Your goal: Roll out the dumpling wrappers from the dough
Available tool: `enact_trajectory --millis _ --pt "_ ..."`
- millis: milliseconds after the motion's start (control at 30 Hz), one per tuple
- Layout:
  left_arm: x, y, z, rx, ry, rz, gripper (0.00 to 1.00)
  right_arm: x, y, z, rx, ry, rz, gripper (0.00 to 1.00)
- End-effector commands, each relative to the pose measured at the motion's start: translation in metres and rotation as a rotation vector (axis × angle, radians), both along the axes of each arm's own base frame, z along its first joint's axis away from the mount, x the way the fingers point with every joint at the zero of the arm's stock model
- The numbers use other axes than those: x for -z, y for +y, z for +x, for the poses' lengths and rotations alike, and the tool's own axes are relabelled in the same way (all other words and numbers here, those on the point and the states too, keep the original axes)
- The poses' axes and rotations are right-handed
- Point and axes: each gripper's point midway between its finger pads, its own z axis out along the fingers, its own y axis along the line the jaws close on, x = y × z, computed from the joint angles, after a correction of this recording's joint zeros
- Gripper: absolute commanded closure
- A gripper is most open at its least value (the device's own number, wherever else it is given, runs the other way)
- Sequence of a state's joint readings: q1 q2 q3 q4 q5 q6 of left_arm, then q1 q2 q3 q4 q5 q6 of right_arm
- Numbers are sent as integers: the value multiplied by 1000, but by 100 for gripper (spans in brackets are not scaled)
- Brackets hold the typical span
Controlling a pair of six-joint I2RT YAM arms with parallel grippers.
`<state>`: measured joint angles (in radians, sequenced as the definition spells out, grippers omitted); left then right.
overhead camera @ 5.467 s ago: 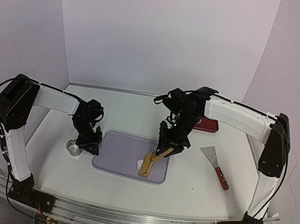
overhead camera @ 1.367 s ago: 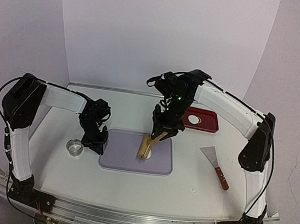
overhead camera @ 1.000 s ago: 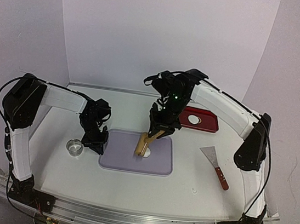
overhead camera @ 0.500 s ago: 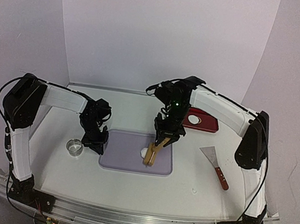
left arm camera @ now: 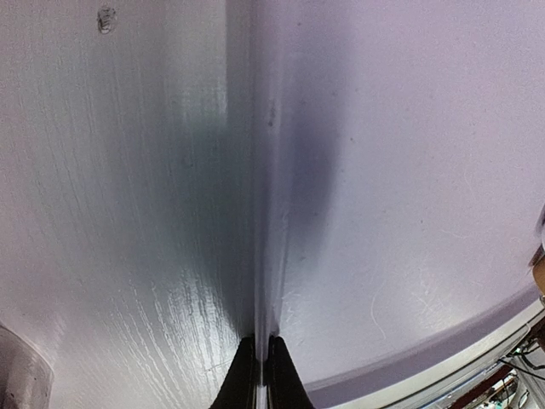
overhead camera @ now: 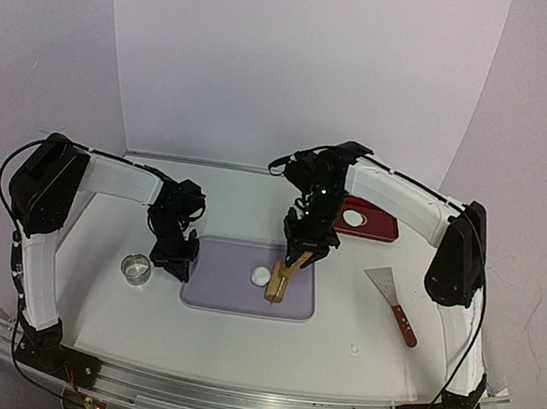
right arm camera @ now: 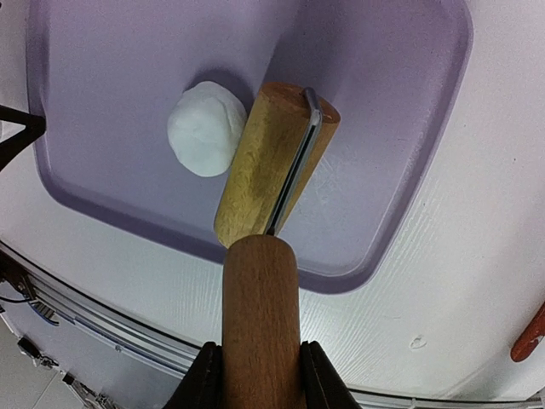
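Note:
A small white lump of dough lies on the purple mat. The wooden roller head rests on the mat right beside the lump, touching its right side. My right gripper is shut on the roller's wooden handle. My left gripper is shut on the mat's left edge, pinching it flat. One round white dumpling wrapper lies in the red tray.
A metal ring cutter stands on the table left of the mat, close to the left gripper. A scraper with a red handle lies to the right of the mat. The red tray sits behind the mat on the right.
The right gripper has carried the roller rightwards across the mat, from over the dough to its right side, so the lump now shows. The left gripper has not moved.

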<state>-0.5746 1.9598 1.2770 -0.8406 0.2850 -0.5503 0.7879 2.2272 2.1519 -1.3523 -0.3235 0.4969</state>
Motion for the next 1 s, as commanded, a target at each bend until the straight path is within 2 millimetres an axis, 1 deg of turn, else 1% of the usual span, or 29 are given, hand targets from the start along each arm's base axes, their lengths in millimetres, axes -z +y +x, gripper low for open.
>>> enact_trajectory --millis 0,67,200,300,467,500,567,667,800,967 --pt "7 3 2 8 -13 51 100 -45 -45 -37 -20 72 -122 100" --pt "6 4 1 5 -11 53 100 -56 -45 -41 -19 76 -100 100" --pt "6 5 0 2 -6 60 100 -74 -34 -41 -11 71 -25 100" --pt "4 4 2 2 1 65 100 -82 -29 -45 -15 82 12 100" --pt "-1 1 8 -3 20 84 100 -93 -28 -51 -36 82 56 100" --pt "-2 0 9 -5 20 87 100 -93 -27 -51 -39 82 61 100" --pt "-4 -1 11 -8 17 87 100 -88 -26 -51 -46 95 52 100" --pt "-7 -2 14 -7 9 83 100 -83 -29 -46 -45 77 25 100" --pt "-4 -4 15 10 10 74 100 -75 -35 -40 -31 55 -25 100" --pt "-6 -4 13 29 11 71 100 -68 -30 -34 -13 50 -24 100"
